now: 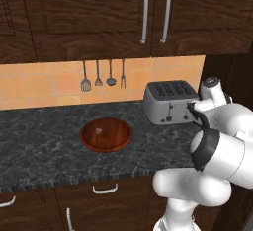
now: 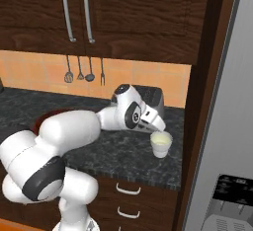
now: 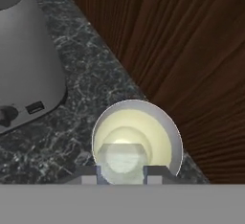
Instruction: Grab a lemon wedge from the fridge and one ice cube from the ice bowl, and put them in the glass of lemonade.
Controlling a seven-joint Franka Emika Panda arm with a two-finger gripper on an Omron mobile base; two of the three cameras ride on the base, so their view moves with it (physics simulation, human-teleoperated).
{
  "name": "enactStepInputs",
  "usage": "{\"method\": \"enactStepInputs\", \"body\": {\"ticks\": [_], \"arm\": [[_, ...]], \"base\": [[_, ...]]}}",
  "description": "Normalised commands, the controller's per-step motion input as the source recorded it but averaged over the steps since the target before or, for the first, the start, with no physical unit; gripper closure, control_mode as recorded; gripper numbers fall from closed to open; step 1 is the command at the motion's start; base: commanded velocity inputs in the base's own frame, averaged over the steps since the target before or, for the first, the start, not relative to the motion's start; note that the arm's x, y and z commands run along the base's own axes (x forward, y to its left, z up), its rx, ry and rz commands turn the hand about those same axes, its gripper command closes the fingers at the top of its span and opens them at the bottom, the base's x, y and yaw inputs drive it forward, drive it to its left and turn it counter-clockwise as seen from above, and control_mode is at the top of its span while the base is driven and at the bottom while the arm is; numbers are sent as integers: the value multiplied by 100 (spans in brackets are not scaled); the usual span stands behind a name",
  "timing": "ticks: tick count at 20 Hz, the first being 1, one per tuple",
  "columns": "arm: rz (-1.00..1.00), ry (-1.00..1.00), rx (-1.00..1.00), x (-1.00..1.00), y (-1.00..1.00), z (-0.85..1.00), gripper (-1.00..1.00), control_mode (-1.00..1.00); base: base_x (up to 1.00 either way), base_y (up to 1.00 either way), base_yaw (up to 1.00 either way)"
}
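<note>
The ice cube (image 3: pixel 123 160) sits pinched on 2 opposite flat faces in the narrow jaws, directly above the glass of lemonade (image 3: pixel 139 127) beside the toaster (image 3: pixel 24 60). It looks light, hard and slippery — a gentle, square hold suits it.

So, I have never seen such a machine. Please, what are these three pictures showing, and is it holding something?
It is a white robot arm in a simulated kitchen. Two pictures come from cameras behind it, left and right; the third looks along its gripper. On the dark stone counter stand a grey toaster, a round reddish-brown wooden bowl and a small whitish cup of pale yellow lemonade. The gripper holds a tiny pale translucent ice cube just above the cup.
</note>
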Motion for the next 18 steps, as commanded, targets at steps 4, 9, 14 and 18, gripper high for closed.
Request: {"method": "enactStepInputs", "body": {"ticks": [4, 9, 14, 18], "arm": [[4, 5, 0, 0, -7, -25, 100, -100], [0, 1, 0, 21, -6, -26, 100, -100], [1, 0, 3, 25, -45, -11, 100, -100], [2, 0, 2, 0, -24, -18, 100, -100]], "base": [[0, 0, 0], [0, 0, 0], [0, 0, 0], [0, 0, 0]]}}
